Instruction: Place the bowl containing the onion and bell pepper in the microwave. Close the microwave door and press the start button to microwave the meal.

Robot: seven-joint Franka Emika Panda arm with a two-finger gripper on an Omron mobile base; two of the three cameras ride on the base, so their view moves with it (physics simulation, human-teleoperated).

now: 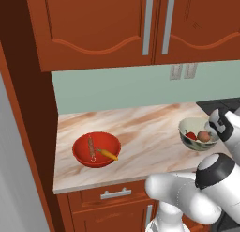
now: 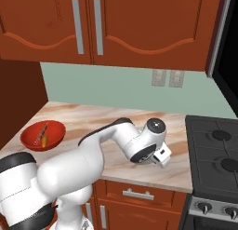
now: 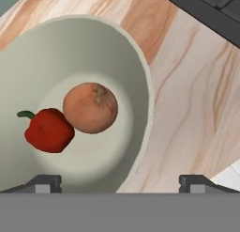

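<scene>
Spread end effector [image 3: 120, 181] hovers low over the bowl [image 3: 136, 76], perhaps untouching; hand view shows onion [image 3: 90, 107] touching bell pepper [image 3: 48, 130].

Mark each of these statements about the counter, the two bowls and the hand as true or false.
1. The onion and the bell pepper lie together inside the white bowl. True.
2. The hand is shut on the white bowl's rim. False: its fingers stand apart, one over the bowl and one over the counter, gripping nothing.
3. The red bowl sits on the counter, apart from the white bowl. True.
4. The red bowl is empty. False: it holds a thin yellow-orange stick and a thin reddish piece.
5. The cupboard doors above the counter hang open. False: they are closed.
</scene>
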